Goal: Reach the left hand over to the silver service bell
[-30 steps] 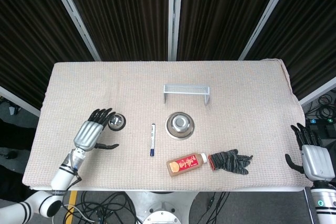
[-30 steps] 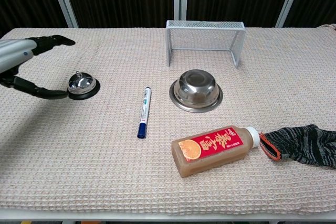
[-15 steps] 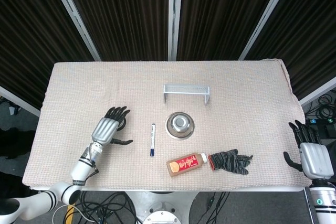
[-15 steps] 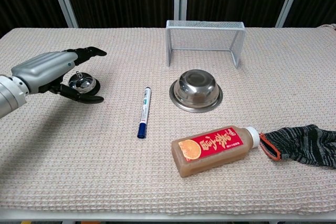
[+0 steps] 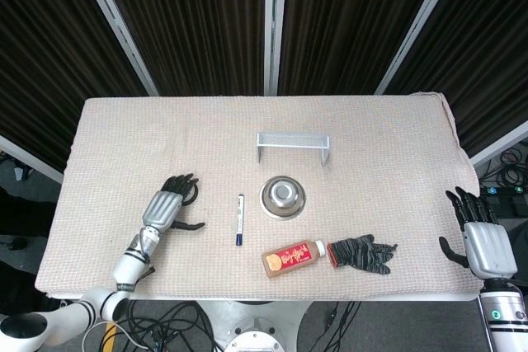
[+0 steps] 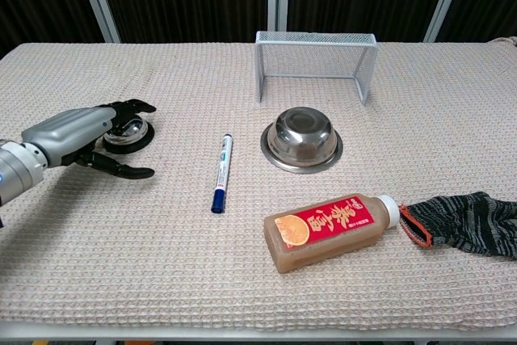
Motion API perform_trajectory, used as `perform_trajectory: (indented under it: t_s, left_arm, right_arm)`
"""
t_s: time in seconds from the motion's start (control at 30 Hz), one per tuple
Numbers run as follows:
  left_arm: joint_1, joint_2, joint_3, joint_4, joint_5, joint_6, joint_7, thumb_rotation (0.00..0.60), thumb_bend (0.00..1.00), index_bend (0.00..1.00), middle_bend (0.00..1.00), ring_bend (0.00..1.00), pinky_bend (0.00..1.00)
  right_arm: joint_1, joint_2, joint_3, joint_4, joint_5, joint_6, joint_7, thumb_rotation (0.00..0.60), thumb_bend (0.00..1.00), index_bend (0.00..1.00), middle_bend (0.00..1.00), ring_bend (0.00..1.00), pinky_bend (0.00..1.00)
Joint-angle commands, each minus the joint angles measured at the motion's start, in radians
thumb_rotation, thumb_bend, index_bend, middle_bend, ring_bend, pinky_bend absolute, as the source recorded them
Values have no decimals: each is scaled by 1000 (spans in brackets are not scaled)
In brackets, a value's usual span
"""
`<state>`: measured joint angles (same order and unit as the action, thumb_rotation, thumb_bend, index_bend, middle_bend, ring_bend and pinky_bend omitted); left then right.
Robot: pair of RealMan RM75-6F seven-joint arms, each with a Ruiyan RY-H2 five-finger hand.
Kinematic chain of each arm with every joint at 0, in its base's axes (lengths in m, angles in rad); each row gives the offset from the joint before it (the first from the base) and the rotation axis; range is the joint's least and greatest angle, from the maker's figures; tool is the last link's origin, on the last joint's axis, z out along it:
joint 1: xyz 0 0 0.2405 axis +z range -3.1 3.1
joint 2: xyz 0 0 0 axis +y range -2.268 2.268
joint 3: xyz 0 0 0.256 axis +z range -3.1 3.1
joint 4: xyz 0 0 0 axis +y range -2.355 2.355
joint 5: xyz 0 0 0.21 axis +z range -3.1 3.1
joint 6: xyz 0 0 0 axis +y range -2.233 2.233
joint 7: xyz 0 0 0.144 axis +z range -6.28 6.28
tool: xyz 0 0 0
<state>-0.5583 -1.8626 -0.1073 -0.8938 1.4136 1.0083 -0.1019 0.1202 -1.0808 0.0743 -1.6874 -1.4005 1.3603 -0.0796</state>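
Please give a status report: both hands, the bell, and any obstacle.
Left hand open, fingers over the silver service bell, contact unclear. Right hand open, idle at the table's right edge. Pen lies clear; nothing blocks.

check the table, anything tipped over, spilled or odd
The juice bottle lies on its side near the front edge, cap on, nothing spilled. Beside its cap a dark glove lies crumpled. The steel bowl sits upside down. Nothing looks damaged.
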Motion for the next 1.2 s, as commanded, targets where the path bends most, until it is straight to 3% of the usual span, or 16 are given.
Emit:
perform_trajectory:
  t_s: [0.03, 0.37, 0.63, 0.9, 1.2]
  left_arm:
    - [-4, -1, -9, 0, 9, 33, -7, 283, 0, 0, 0, 0, 0]
    - [18, -24, 27, 37, -7, 0, -14, 284, 0, 0, 0, 0, 0]
    - [-1, -32, 5, 51, 36, 98, -20, 284, 0, 0, 0, 0, 0]
    - [17, -43, 41, 74, 16, 32, -21, 280, 0, 0, 0, 0, 0]
    - [-2, -33, 4, 50, 26, 93, -20, 283, 0, 0, 0, 0, 0]
  right_arm:
    - [0, -1, -1, -1, 1, 0, -2, 600, 268, 0, 0, 0, 0]
    - [3, 2, 0, -7, 9, -4, -13, 600, 268, 0, 0, 0, 0]
    - [5, 2, 1, -9, 11, -3, -12, 600, 267, 0, 0, 0, 0]
    - [9, 4, 2, -14, 10, -6, -17, 600, 267, 0, 0, 0, 0]
    - [13, 16, 5, -32, 0, 1, -21, 600, 269, 0, 0, 0, 0]
